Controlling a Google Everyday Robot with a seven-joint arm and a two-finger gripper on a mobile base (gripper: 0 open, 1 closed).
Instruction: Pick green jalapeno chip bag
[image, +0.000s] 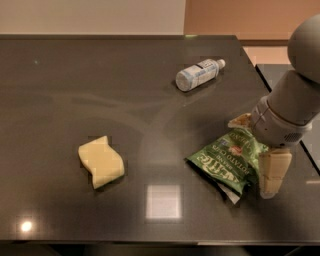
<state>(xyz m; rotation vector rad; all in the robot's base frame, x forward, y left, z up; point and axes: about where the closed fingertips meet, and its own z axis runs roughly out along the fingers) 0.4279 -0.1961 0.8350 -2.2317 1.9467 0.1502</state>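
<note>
The green jalapeno chip bag (227, 159) lies flat on the dark table (75, 90) at the right front, glossy green with white lettering and a whitish front corner. My gripper (256, 148) hangs from the grey arm at the right, low over the bag's right end. It is open: one tan finger (240, 121) shows behind the bag and the other finger (272, 172) stands in front of it, with the bag's right part between them. The arm hides the bag's far right edge.
A yellow wavy sponge (101, 161) lies at the left front. A clear bottle with a white label (198, 74) lies on its side at the back right. The table's right edge runs just past the arm, with a second dark surface (310, 145) beyond.
</note>
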